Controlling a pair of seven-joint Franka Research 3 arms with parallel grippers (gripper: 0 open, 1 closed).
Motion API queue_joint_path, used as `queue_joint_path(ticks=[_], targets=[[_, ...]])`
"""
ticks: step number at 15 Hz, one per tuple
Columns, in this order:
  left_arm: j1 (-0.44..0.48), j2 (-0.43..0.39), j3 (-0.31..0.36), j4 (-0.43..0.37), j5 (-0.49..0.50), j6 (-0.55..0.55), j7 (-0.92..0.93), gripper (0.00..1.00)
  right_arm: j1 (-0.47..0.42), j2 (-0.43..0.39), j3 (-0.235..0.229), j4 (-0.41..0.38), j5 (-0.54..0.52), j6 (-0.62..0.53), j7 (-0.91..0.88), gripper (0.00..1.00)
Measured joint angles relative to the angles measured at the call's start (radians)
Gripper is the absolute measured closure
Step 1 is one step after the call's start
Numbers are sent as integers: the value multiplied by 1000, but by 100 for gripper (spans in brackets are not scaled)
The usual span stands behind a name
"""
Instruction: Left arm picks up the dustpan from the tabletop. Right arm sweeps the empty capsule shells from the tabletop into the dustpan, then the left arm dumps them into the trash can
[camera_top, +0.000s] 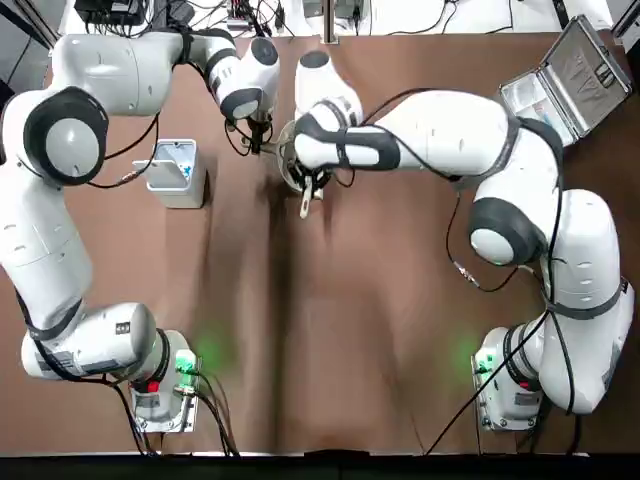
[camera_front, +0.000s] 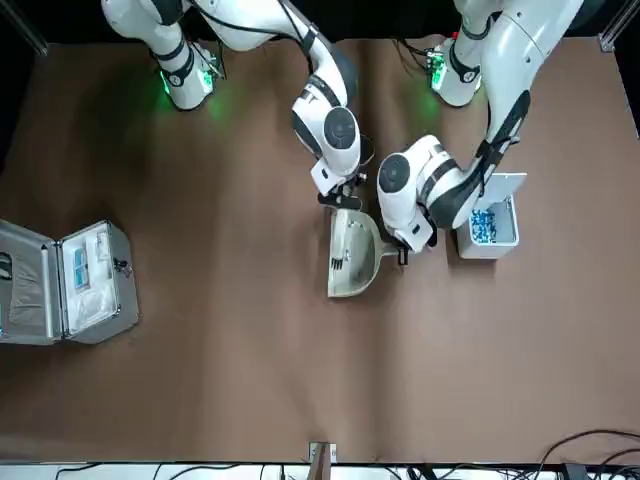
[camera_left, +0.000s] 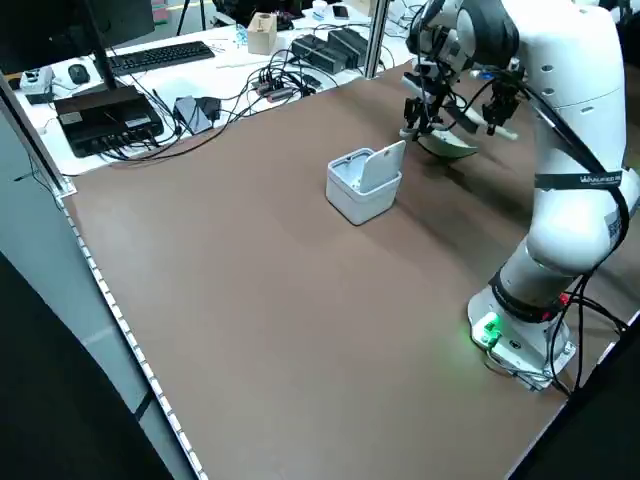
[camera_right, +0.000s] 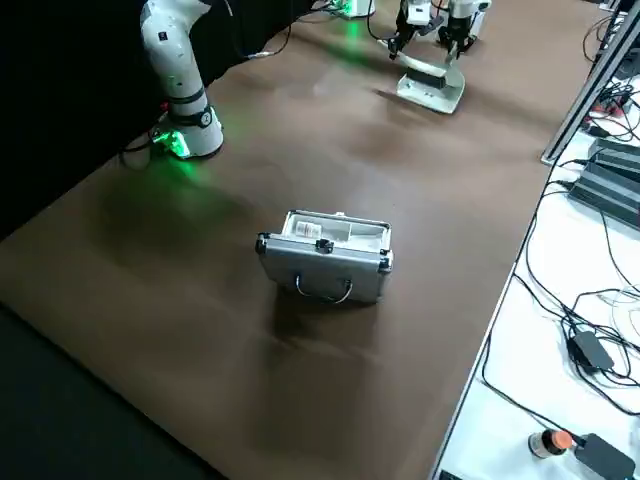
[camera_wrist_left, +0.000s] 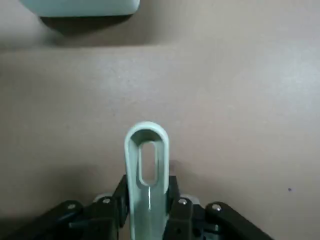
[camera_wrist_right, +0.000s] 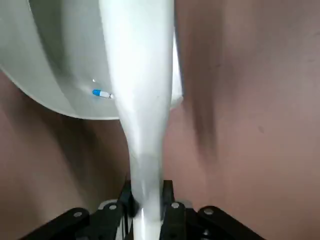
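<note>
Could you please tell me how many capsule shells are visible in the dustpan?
1: a blue-and-white capsule shell lies inside the dustpan, near its rim. More may be hidden behind the white brush.

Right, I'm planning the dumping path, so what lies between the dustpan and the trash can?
In the front view, the left gripper lies between the dustpan and the trash can.
</note>
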Motion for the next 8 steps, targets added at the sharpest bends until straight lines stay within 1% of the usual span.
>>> queue_joint_path(ticks=[2, 4, 8], targets=[[11, 15, 0, 23, -23, 15, 11, 67, -28, -35, -3, 4, 0, -32, 0, 73], [18, 21, 0, 46, -73, 26, 46, 67, -63, -71, -8, 5, 0, -66, -2, 73], [41, 21, -3, 99, -172, 28, 132, 67, -168, -134, -13, 6, 0, -175, -55, 73]])
